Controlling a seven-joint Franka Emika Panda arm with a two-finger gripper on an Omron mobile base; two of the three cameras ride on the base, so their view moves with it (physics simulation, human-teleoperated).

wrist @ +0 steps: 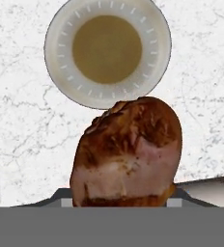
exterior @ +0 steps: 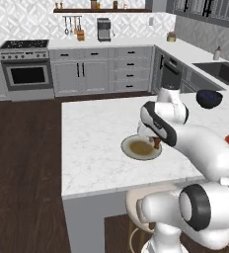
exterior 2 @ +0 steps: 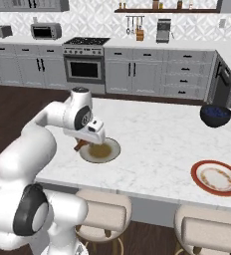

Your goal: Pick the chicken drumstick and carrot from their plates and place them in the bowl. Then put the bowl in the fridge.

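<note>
My gripper (exterior: 156, 141) is shut on the chicken drumstick (wrist: 128, 154), golden-brown with its fat end facing the hand camera. The drumstick (exterior 2: 80, 145) hangs a little above the marble counter, at the edge of the greenish-grey plate (wrist: 61, 48) with a brownish centre, which is bare. That plate (exterior: 131, 150) lies near the counter's front edge. The white plate with a red-orange rim (exterior 2: 216, 177) sits farther right on the counter. My finger tips show on either side of the drumstick in the hand view. The carrot and the fridge are out of view.
A small dark navy glossy bowl (exterior 2: 215, 115) stands at the counter's far right. Two stools (exterior 2: 102, 214) are tucked under the counter's near edge. A stove (exterior 2: 85, 62) and cabinets line the back wall; a sink (exterior: 222, 71) is at the right.
</note>
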